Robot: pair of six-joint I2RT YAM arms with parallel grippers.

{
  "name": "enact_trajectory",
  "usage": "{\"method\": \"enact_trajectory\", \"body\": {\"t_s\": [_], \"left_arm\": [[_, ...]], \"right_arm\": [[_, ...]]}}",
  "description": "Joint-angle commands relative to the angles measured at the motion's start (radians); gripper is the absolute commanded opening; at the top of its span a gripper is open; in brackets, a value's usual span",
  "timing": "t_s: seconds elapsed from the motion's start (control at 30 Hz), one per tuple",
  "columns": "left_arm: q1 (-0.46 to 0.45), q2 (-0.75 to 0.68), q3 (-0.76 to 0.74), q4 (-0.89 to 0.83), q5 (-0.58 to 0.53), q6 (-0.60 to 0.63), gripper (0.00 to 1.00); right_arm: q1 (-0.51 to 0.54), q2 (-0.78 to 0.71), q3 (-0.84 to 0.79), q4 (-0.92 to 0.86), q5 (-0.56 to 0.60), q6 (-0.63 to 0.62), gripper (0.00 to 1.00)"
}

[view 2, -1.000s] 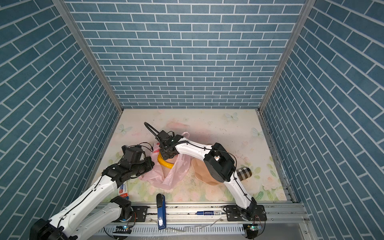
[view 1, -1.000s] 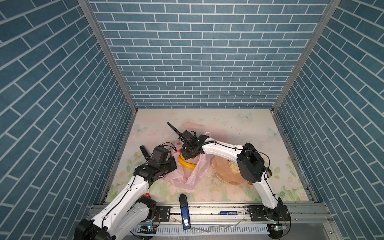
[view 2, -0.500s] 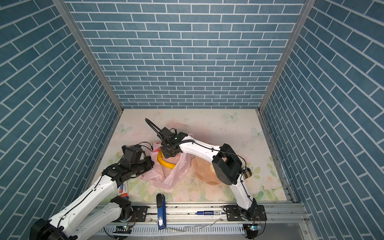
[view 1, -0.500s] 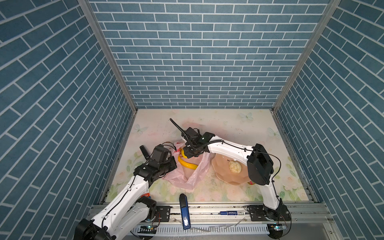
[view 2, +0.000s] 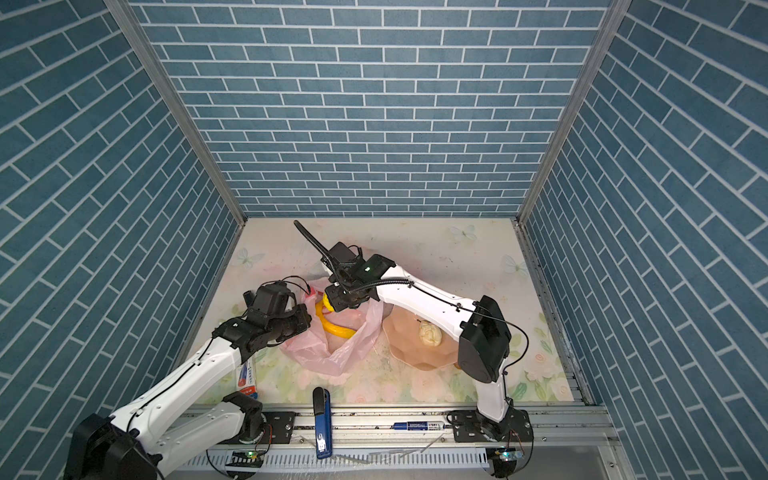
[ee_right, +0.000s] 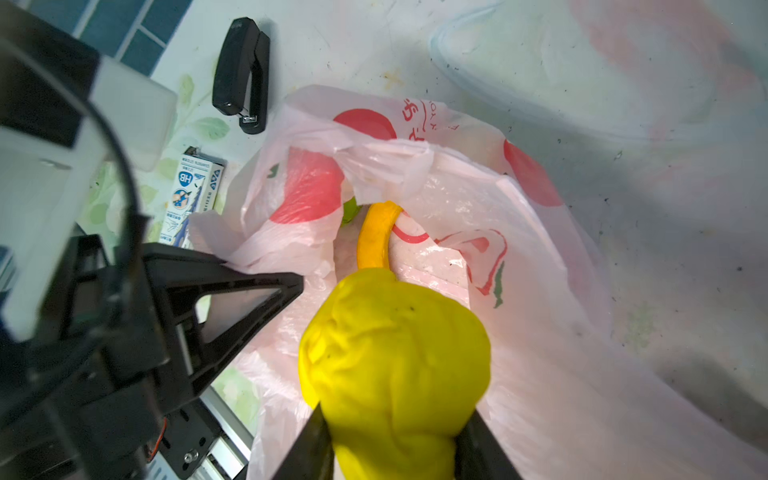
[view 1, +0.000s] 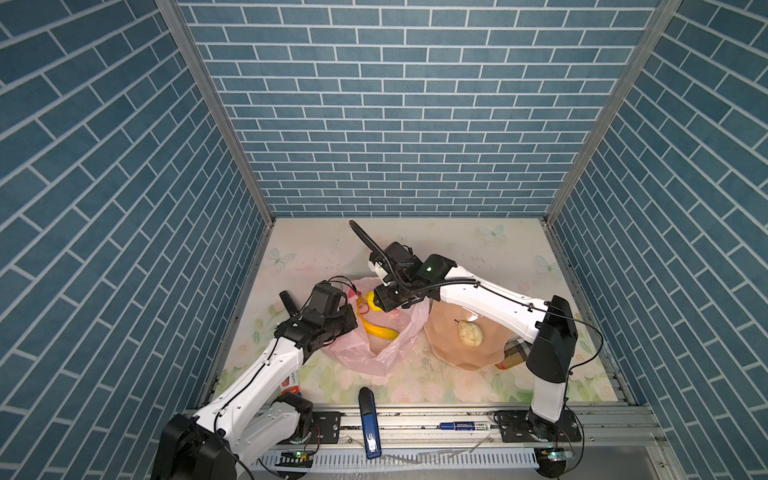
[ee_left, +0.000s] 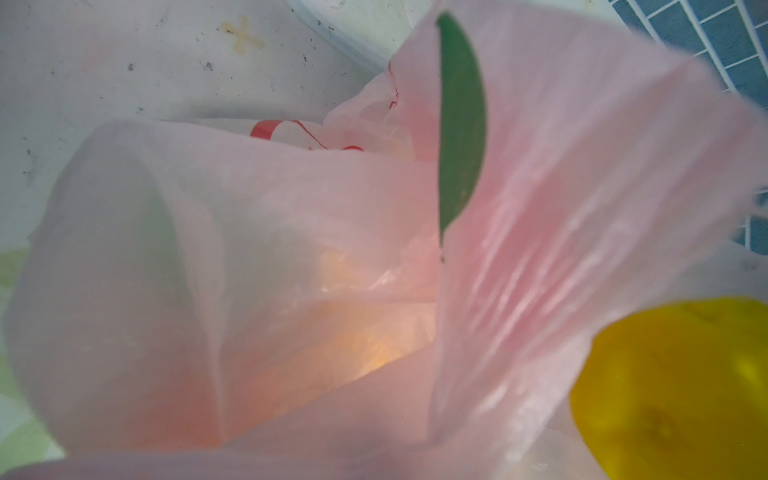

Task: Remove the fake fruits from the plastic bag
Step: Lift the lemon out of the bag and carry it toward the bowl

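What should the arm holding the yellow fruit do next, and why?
Probably carry it over to the plate. The right hand grips the yellow fruit above the bag, the left hand holds the bag's edge, and a cream fruit lies there.

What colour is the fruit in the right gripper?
The fruit is yellow; best in right wrist view.
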Motion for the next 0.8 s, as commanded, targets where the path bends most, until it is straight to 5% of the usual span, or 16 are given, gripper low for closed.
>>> {"method": "enact_trajectory", "body": {"t_s": [0.0, 0.43, 0.77], "left_arm": [[-0.002, -0.001, 0.026, 0.02, -0.013, 0.013, 0.01], [-0.003, -0.012, 0.028, 0.014, -0.008, 0.018, 0.01], [-0.003, -0.013, 0.022, 0.014, -0.003, 0.015, 0.01]], "right_arm": [[0.005, -0.046, 0.048, -0.063, -0.011, -0.034, 0.14], [-0.025, -0.061, 0.232, -0.135, 0.004, -0.079, 0.13], [-0.15, -0.039, 0.377, -0.226, 0.077, -0.169, 0.12]]}}
